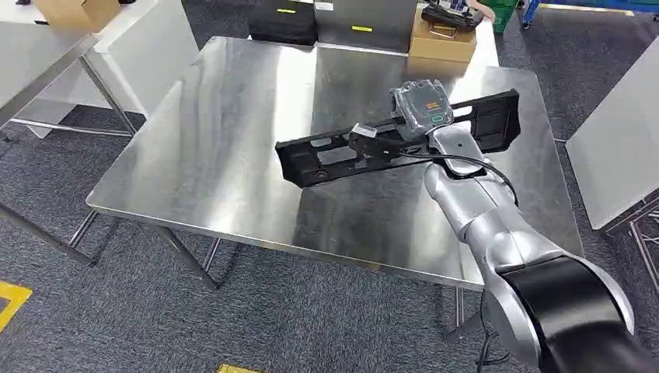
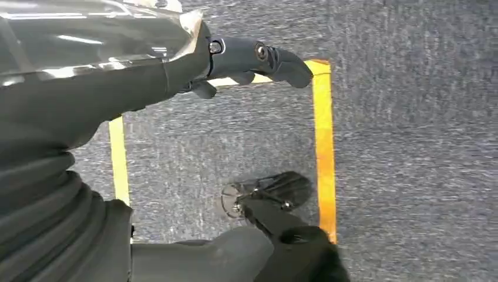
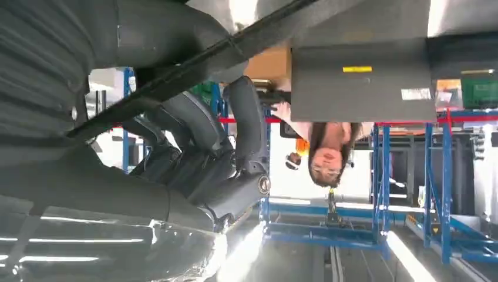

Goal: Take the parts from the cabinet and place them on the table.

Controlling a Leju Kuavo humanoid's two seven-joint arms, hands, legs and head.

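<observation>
Where the right arm reaches in over the stainless steel table point(image 1: 233, 140), the right hand point(image 1: 420, 109) grips a long black plastic part point(image 1: 326, 155) near its middle. Part lies slantwise over the right half of the table, one end toward the centre, the other toward the far right edge; whether it rests on the steel or is held just above cannot be told. Its dark reflection shows in the tabletop below it. Right wrist view: dark fingers point(image 3: 246, 123) curl round a black bar of the part point(image 3: 194, 64), thumb underneath.

Left hand point(image 2: 258, 59) hangs down over grey carpet point(image 2: 411, 147), holding nothing, fingers apart and loosely bent. Yellow floor tape point(image 2: 323, 153) forms a rectangle on the carpet beneath it.

Behind the table at the far edge: a cardboard box point(image 1: 441, 43) with a black device point(image 1: 451, 15) on top, a grey case point(image 1: 365, 23) with a yellow label, and a black case point(image 1: 283, 22) just beside it. Second table point(image 1: 31, 54) stands off to the left, with another cardboard box point(image 1: 78, 12) on the white cabinet behind it. White panel point(image 1: 618, 148) stands to the right of the main table. Yellow tape marks point(image 1: 12, 299) on the carpet near the left front.

Right wrist view, beyond the table: a person point(image 3: 326, 155) stands in front of blue racking point(image 3: 434, 188).
</observation>
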